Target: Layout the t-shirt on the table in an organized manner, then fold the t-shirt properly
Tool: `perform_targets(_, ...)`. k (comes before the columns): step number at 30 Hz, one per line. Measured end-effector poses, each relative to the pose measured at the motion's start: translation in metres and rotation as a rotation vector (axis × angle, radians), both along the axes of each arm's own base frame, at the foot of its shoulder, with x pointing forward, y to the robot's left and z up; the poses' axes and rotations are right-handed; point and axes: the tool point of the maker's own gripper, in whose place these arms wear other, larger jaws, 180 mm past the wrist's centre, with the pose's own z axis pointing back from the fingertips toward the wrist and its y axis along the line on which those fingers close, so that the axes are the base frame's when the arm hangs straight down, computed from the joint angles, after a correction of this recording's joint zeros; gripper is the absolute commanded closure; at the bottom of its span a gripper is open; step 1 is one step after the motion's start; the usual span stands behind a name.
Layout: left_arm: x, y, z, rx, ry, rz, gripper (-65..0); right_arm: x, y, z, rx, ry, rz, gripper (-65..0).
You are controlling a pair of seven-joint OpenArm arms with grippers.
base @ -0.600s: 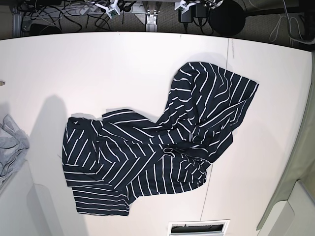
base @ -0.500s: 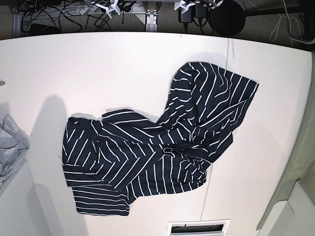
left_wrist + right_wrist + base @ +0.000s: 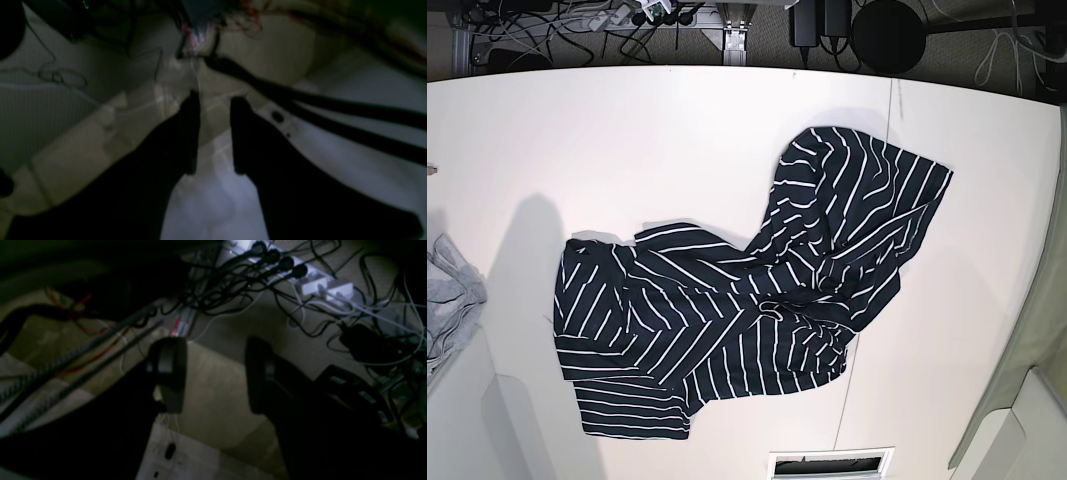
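One t-shirt [image 3: 747,300] crumpled on table [image 3: 627,140], both pincers gaping, empty

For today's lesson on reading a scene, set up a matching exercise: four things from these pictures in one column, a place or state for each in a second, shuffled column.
Things:
1. t-shirt
2. light-grey cloth
3. left gripper
4. power strip

Descriptions:
A. on the floor, with black plugs in it
B. open, holding nothing
C. crumpled in the middle of the table
D. at the table's edge, partly out of the base view

Pairs: 1-C, 2-D, 3-B, 4-A
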Motion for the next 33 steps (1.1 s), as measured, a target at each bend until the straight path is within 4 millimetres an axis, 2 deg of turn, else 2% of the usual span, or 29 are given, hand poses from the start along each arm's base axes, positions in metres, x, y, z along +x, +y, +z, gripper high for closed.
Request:
perform_targets(3,0.004,-0.003,0.006,-0.018,-0.043,-0.001,-21.0,-0.007,-0.007,0.007,-0.002,-0.025,0.010,-28.6)
perform_targets(6,0.010,0.003,0.013,-0.028,-0.098,0.006,-25.1,-0.008,-0.013,0.016,0.000,-0.062,0.021,-28.6)
perform_targets(11,0.013,0.019,0.027,-0.016,-0.151,0.109,-25.2,-0.005,-0.022,0.036,0.016,-0.119,-0.002,-28.6)
perform_targets(15,0.019,0.036,0.041,0.011,-0.194,0.228,-25.2,-0.003,-0.020,0.058,0.066,-0.150,-0.009,-28.6)
perform_targets(18,0.023,0.047,0.058,-0.010,-0.237,0.266,-25.2,-0.005,-0.020,0.077,0.086,-0.164,0.011,-28.6)
perform_targets(21,0.035,0.058,0.079,-0.023,-0.293,0.329,-25.2,-0.001,-0.021,0.099,0.105,-0.190,0.020,-28.6)
perform_targets(25,0.064,0.072,0.117,-0.061,-0.404,0.414,-25.2,0.017,-0.024,0.132,0.124,-0.263,0.075,-28.6)
perform_targets(30,0.103,0.097,0.167,-0.044,-0.554,0.441,-25.2,0.058,-0.021,0.170,0.138,-0.389,0.138,-28.6)
perform_targets(33,0.132,0.110,0.200,-0.062,-0.659,0.426,-25.2,0.089,-0.016,0.191,0.149,-0.478,0.146,-28.6)
